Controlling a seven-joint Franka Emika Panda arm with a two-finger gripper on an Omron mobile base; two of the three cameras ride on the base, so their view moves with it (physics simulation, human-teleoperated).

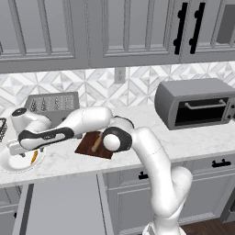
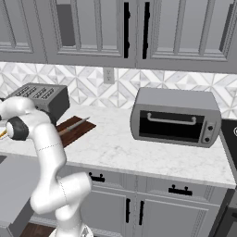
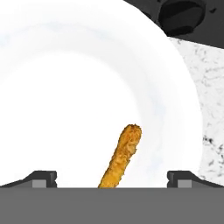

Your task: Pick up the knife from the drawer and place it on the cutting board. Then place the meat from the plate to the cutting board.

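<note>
Your arm rises from the base, bends at the elbow and reaches far out to its left, forearm nearly level over the counter (image 1: 193, 142), with the hand low above the plate (image 1: 13, 163) at the counter's left end. The claw (image 3: 112, 177) stands spread wide: in the hand view its two dark tips sit far apart at the bottom, and the meat (image 3: 121, 156), an orange-brown strip, lies between them on the white plate, touched by neither tip. In the left base view you see the meat as a small orange sliver just under the hand. That view also shows you the cutting board (image 1: 94, 145) behind the forearm, partly hidden by the elbow joint, with the knife (image 1: 96, 143) lying on it, and the drawer (image 1: 59, 206) pulled open below the counter edge. The right base view gives you the board partly hidden by the arm, the knife's grey blade pointing toward the toaster (image 2: 44, 98), and the toaster oven (image 2: 175, 118) well to the right.
</note>
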